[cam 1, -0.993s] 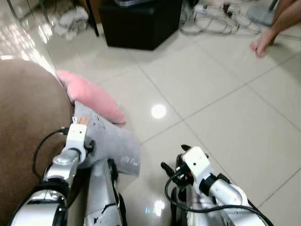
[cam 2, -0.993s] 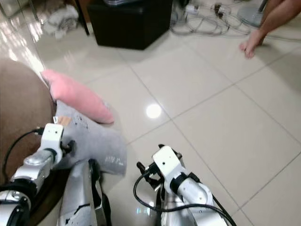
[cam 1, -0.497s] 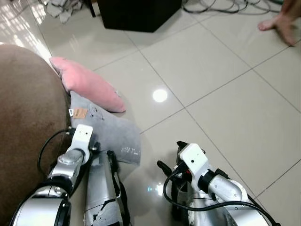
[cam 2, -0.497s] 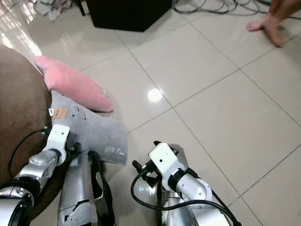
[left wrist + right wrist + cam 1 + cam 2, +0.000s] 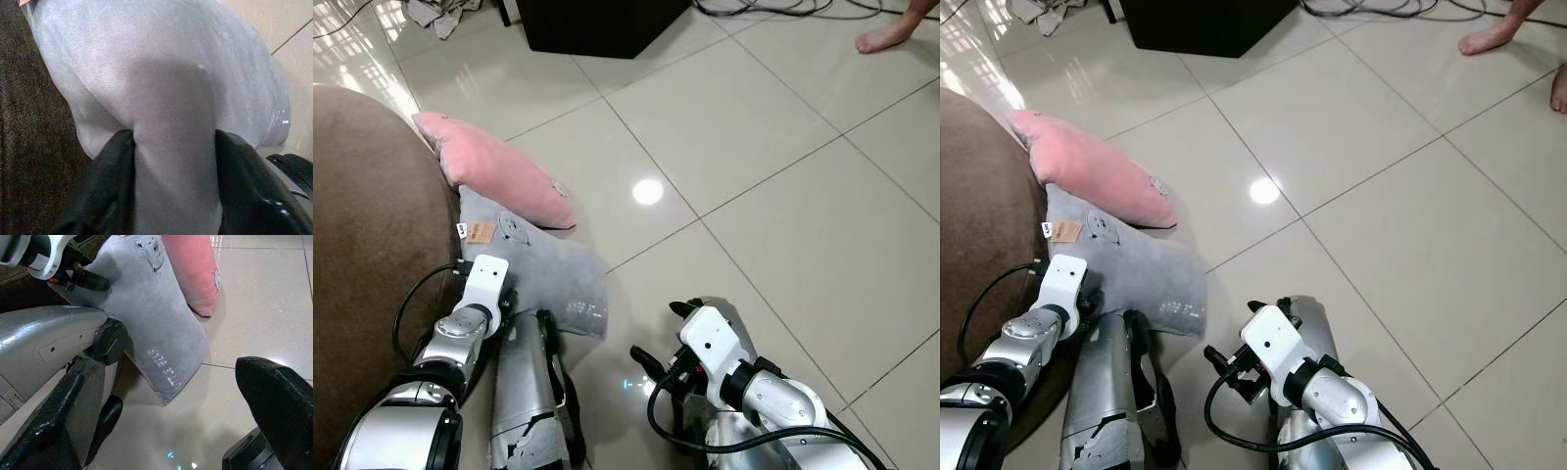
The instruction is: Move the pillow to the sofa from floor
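A grey pillow (image 5: 546, 274) lies on the tiled floor against the brown sofa (image 5: 362, 245), with a pink pillow (image 5: 494, 181) resting on its far end. My left gripper (image 5: 173, 196) is shut on a fold at the grey pillow's near edge, one black finger (image 5: 102, 196) on each side of the pinched fabric. In the eye views the left wrist (image 5: 482, 284) sits between the sofa and that pillow. My right gripper (image 5: 171, 431) is open, fingers wide apart, low over the floor to the right of the grey pillow (image 5: 146, 328).
A black cabinet (image 5: 597, 20) stands at the far side, with cables (image 5: 783, 8) beside it and a crumpled cloth (image 5: 435, 12) at the far left. A person's bare foot (image 5: 891, 37) is at the far right. My silver leg (image 5: 524, 392) is beside the pillow.
The head view has tilted down and nearer. My left gripper stays clamped on the grey pillow. The right arm sits at about the same height. The person's feet have shifted.
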You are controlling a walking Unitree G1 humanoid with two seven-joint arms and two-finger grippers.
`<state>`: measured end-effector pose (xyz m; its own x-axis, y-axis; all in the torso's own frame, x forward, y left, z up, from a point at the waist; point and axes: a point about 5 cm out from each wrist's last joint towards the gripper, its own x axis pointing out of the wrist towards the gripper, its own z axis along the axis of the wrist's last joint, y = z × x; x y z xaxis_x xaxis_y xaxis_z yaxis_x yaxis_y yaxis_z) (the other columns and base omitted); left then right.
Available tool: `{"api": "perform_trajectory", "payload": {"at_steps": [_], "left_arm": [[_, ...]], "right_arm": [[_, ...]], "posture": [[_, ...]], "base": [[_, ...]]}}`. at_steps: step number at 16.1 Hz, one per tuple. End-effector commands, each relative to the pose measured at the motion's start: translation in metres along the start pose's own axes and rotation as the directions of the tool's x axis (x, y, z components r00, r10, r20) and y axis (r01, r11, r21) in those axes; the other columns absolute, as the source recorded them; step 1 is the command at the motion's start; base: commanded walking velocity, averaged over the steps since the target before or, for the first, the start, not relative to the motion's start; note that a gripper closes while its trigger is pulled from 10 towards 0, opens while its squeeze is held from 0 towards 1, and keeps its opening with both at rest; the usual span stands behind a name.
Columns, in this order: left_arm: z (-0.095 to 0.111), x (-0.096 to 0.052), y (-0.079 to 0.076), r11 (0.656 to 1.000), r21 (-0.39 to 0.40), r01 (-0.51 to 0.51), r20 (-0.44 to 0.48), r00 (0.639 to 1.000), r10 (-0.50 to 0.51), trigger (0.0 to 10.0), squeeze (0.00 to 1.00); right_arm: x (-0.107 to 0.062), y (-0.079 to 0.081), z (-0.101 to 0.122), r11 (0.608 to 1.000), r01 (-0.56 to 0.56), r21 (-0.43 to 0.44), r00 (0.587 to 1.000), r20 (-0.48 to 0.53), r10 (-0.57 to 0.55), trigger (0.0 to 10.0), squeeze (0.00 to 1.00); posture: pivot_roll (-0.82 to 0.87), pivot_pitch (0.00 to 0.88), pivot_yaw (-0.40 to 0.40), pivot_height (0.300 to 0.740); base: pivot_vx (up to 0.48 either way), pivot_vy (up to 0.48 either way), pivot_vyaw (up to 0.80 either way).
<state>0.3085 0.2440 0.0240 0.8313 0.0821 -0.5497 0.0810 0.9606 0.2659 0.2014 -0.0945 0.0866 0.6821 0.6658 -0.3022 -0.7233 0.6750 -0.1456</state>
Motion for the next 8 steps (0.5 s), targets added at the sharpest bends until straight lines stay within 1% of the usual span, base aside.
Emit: {"api": "perform_trajectory", "payload": {"at_steps": [1, 8], "left_arm": [[-0.01, -0.0012, -0.0023, 1.0, 0.003, 0.014, -0.037, 0.999, -0.014, 0.0, 0.0], [-0.009, -0.0008, -0.0049, 0.999, -0.011, 0.03, -0.031, 0.999, -0.031, 0.0, 0.0]], "right_arm": [[-0.0016, 0.0041, -0.0001, 1.0, -0.021, 0.01, 1.0, 0.002, 0.021, 10.0, 0.0], [-0.0016, 0.0051, -0.0004, 1.0, -0.024, 0.011, 1.0, 0.0, 0.024, 10.0, 0.0]], "posture": [[-0.09, 0.325, 0.035, 0.525], [-0.09, 0.321, 0.036, 0.525]], "base": [[0.0, 0.0, 0.0], [0.0, 0.0, 0.0]]}}
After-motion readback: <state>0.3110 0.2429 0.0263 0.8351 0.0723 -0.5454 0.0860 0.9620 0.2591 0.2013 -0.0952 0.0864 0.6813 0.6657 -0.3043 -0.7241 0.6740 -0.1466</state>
